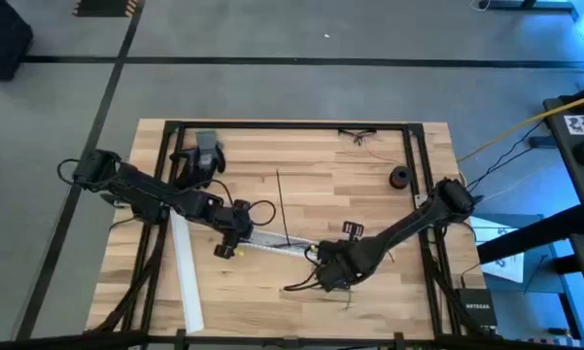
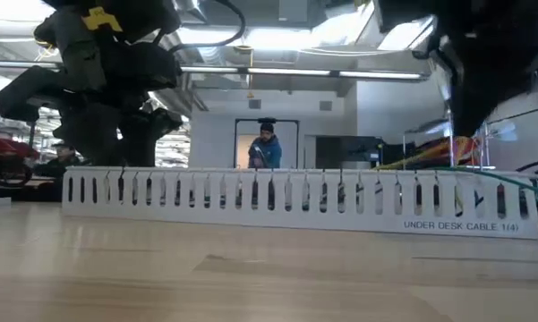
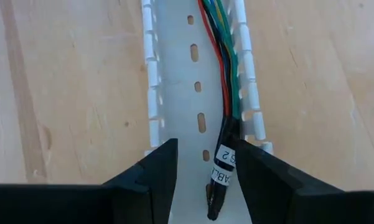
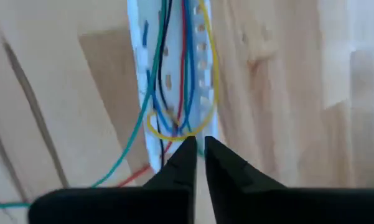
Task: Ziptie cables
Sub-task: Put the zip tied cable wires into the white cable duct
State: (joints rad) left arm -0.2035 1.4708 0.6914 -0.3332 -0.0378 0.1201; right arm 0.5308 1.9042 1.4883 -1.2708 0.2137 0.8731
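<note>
Two dark grippers at opposite ends of one white slotted plastic channel [image 1: 272, 245] on the wooden table [image 1: 350, 185]. Left gripper [image 3: 202, 177] — fingers parted, straddling the channel's end, the labelled black end of the thin red, green and dark cables [image 3: 227, 81] lying between them; contact cannot be told. Right gripper [image 4: 199, 158] — fingers nearly closed, tips just at the channel's far end where cables loop out. Thin straight black ziptie [image 1: 282, 206] — on the table between both grippers, just beyond the channel.

One white slotted channel, one plain white strip, one ziptie [image 1: 283, 206], one black spool [image 1: 399, 177].
</note>
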